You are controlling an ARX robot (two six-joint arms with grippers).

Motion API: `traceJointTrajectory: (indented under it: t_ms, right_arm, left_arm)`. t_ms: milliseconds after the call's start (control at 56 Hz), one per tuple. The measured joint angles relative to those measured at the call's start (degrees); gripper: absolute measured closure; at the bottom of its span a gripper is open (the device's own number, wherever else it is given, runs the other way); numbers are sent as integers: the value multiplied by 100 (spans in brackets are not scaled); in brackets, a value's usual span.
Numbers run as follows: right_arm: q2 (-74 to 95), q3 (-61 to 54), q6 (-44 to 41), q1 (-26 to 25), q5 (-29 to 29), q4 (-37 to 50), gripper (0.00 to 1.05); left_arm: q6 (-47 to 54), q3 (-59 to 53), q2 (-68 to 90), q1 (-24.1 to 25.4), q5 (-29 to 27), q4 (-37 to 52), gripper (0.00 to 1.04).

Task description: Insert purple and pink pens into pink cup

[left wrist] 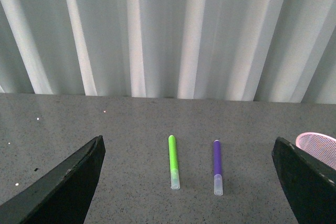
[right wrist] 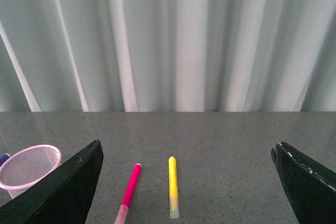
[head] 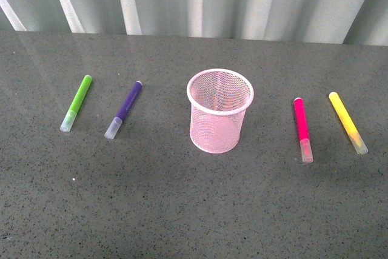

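1. Both tools stood with their jaws wide apart and nothing between them: the left tool (left wrist: 187, 141) and the right tool (right wrist: 185, 145) hung above the table (head: 182, 210), well short of any pen, so no part of the task was done
2. The purple pen (left wrist: 217, 167) lay flat ahead of the left tool, on the side nearer the pink cup (head: 215, 128). The lime-green marker (left wrist: 173, 161) lay just beside it, nearly parallel. A descent that drifted away from the cup would likely have closed on the green one instead
3. The pink pen (right wrist: 129, 187) lay ahead of the right tool, towards its cup-side finger, with the yellow marker (right wrist: 172, 186) close on the far side. The same mix-up threatened there, and wide jaws could have swept both in together
4. The barrels looked round and the table smooth, so a finger touching one side first would probably have rolled the pen out of the grip
5. Each pen's clear cap pointed back towards its tool. A pinch on the cap, not the coloured barrel, might have slipped or pulled the cap loose
6. The cup stood upright and empty, beyond each tool's inner finger and between the two pens. It looked light, being wire mesh, so a pen tip that caught the rim could have pushed it along or tipped it over
7. If both tools had reached the cup at once, they could have struck each other over its mouth
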Motion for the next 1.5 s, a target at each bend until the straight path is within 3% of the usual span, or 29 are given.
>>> traceJointTrajectory:
  t_ms: [1070, 1142, 1213, 1409, 1499]
  right_arm:
    - [0, 0, 0, 0, 0, 0, 7]
    - [0, 0, 0, 0, 4, 0, 7]
    - [0, 0, 0, 0, -9, 0, 7]
    - [0, 0, 0, 0, 2, 0, 7]
    - [0, 0, 0, 0, 0, 0, 7]
  left_arm:
    - [0, 0, 2, 0, 2, -2, 7]
    - [-275, 354, 535, 39, 468, -918, 7]
    - [-358, 708, 1432, -101, 459, -1161, 7]
    - [-319, 2000, 4360, -525, 295, 597, 7]
    - [-249, 2857, 5720, -673, 275, 916, 7]
